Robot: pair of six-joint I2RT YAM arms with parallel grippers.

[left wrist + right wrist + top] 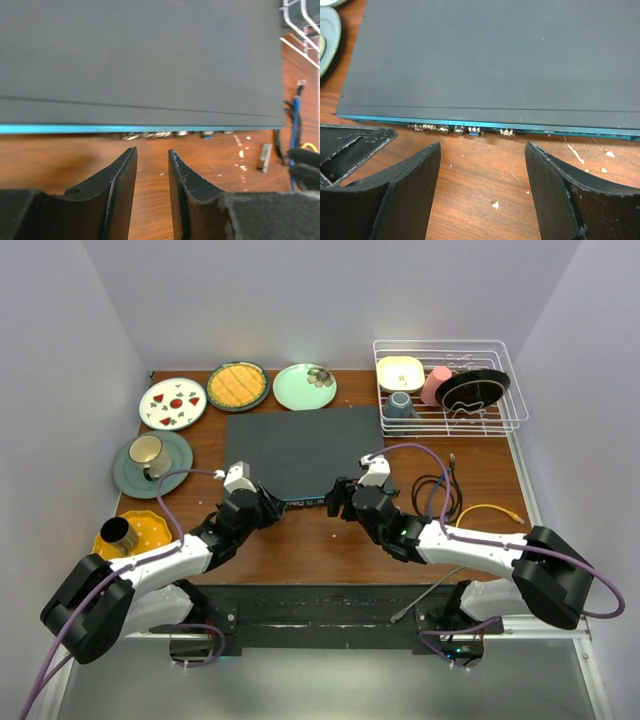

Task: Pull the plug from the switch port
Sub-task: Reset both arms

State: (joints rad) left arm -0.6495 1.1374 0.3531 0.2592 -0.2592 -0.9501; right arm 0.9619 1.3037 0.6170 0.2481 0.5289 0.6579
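Top external: both arms are stretched low to the switch (300, 445), laid crosswise, sockets nearward; left gripper (152, 154) is narrowly parted, right gripper (482, 147) wide.

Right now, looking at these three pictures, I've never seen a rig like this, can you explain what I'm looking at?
Two robot arms sit at a wooden table. The wide picture looks down from above; the other two come from cameras on each wrist. The left arm and right arm both face a flat dark box, the switch, whose blue front edge carries sockets; a small blue plug sits in one. Plates, a mug, a dish rack and loose cables lie around. Both arms' jaws are apart and hold nothing.
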